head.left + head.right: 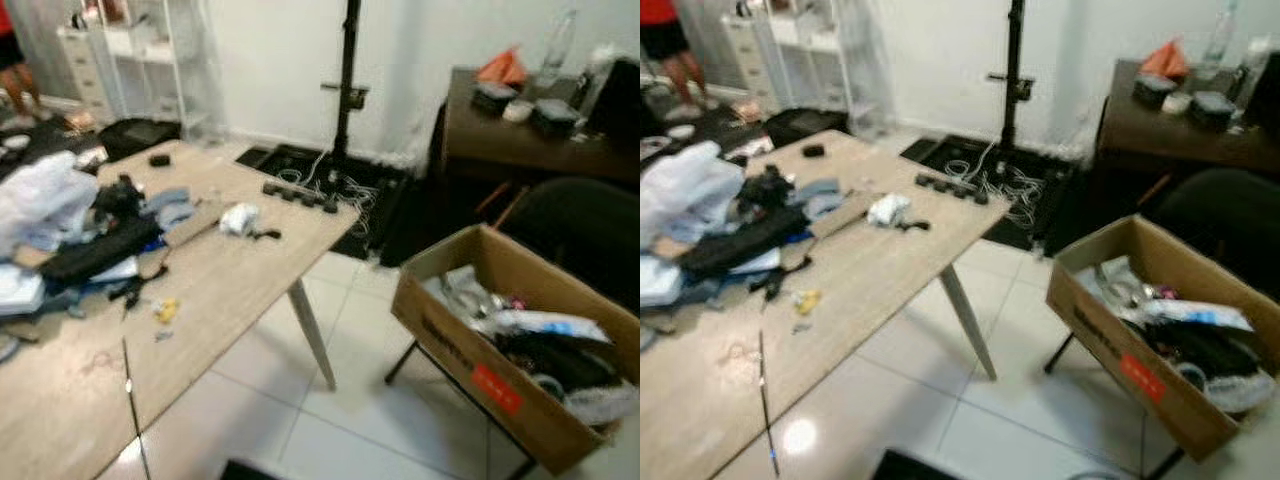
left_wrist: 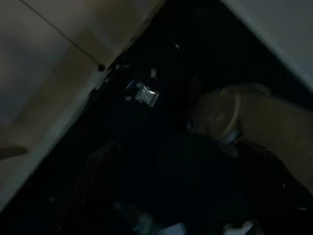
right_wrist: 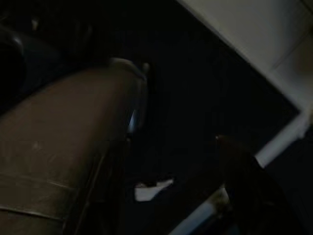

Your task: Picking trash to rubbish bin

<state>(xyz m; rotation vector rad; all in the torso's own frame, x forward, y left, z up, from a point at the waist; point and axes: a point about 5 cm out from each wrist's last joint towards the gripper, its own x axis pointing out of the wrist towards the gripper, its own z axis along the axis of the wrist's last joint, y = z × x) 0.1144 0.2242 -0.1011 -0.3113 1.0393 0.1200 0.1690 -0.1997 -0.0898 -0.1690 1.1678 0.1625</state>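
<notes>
A crumpled white paper [image 1: 238, 218] lies near the far edge of the light wooden table [image 1: 230, 290]. A small yellow scrap [image 1: 166, 310] sits nearer to me on the same top. An open cardboard box [image 1: 470, 375] on a black stand at the right holds wrappers, plastic and dark rubbish. Both my arms hang idle in the shade. Their wrist views are very dark, showing pale floor tile and the robot's own body.
A white plastic bag [image 1: 45, 200], dark clothes [image 1: 100, 245] and a power strip [image 1: 300, 195] clutter the table. A thin black rod [image 1: 128, 375] lies along its near part. Behind are a black pole [image 1: 347, 80], a dark desk [image 1: 520, 150] and a person's legs [image 1: 15, 60].
</notes>
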